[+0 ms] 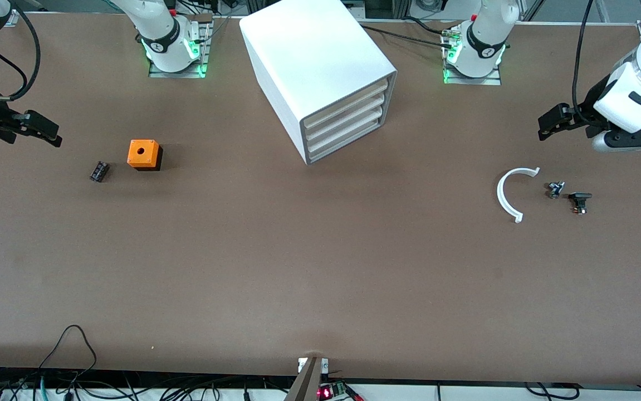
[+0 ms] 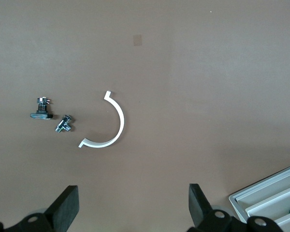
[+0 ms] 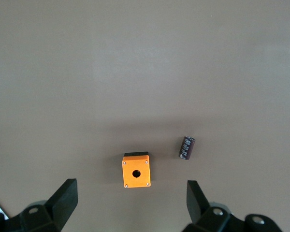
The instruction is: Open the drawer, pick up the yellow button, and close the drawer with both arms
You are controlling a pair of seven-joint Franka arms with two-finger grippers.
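From the front view, the white cabinet (image 1: 320, 78) sits between the two arm bases, turned at an angle, with its four cream-fronted drawers (image 1: 348, 120) all pushed in; the button cannot be seen anywhere, and nothing shows which drawer holds it. A broad stretch of bare brown table (image 1: 309, 267) lies nearer the camera than everything else. The right gripper (image 1: 36, 131) hangs at the right arm's end of the table, partly cut by the frame edge, with the orange cube (image 1: 143, 154) and the small black block (image 1: 99, 171) close by. The left gripper (image 1: 557, 121) hangs at the left arm's end, above a white curved strip (image 1: 507, 195), a small metal part (image 1: 555, 189) and a small black part (image 1: 580, 201). In the left wrist view, the left gripper (image 2: 130, 208) has its fingers (image 2: 67, 205) spread wide with nothing between them, and only a corner of the cabinet (image 2: 273, 200) shows. In the right wrist view, the right gripper (image 3: 130, 205) likewise stands spread and empty over the orange cube (image 3: 136, 170), the black block (image 3: 186, 147) just beside it.
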